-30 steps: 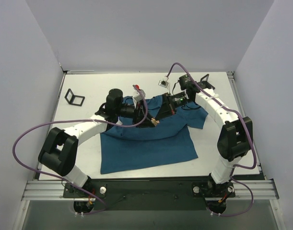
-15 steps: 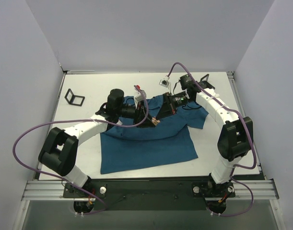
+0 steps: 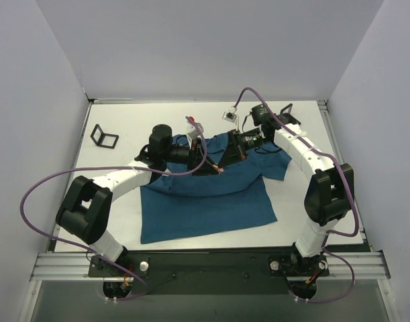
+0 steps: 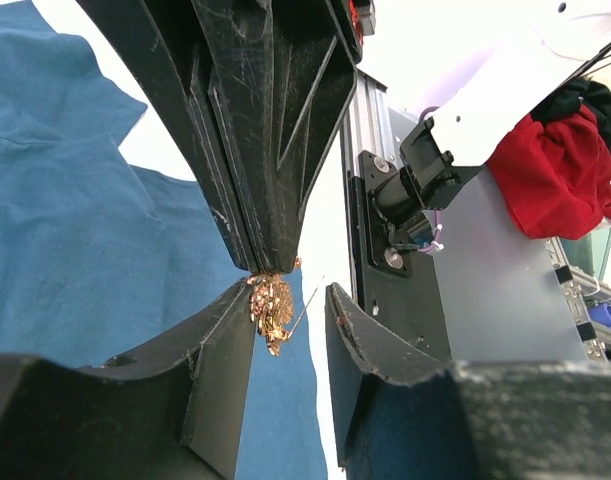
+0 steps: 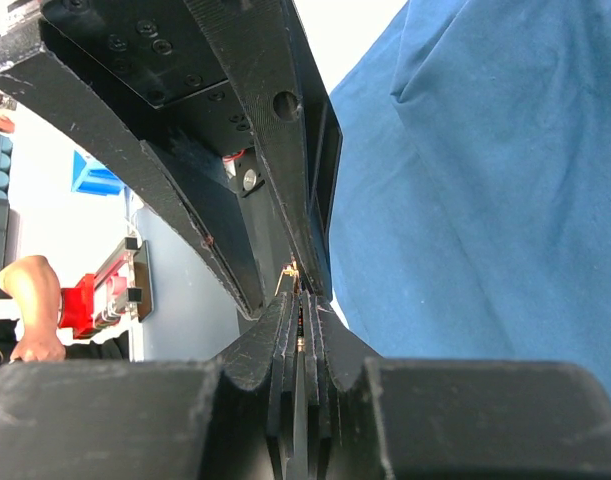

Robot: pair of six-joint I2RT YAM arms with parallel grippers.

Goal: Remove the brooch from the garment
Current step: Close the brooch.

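Right, both arms meet over the upper middle of the shirt (image 3: 211,201), which is spread out on the table (image 3: 124,121). The right pincer (image 5: 300,300) is pressed together. In the left wrist view its tips come down onto the top of the brooch (image 4: 271,305), pinching it. The little gold cluster hangs just below those tips, with a thin pin sticking out to one side. The left pincer (image 4: 290,292) is spread around it: one finger (image 4: 220,350) sits just beside the brooch, perhaps touching, while the other stands apart across a clear gap. Blue cloth fills the background behind the brooch, and whether the pin is in the fabric cannot be told. From above, the brooch is a tiny orange speck where the two pincers meet, over the chest of the shirt.
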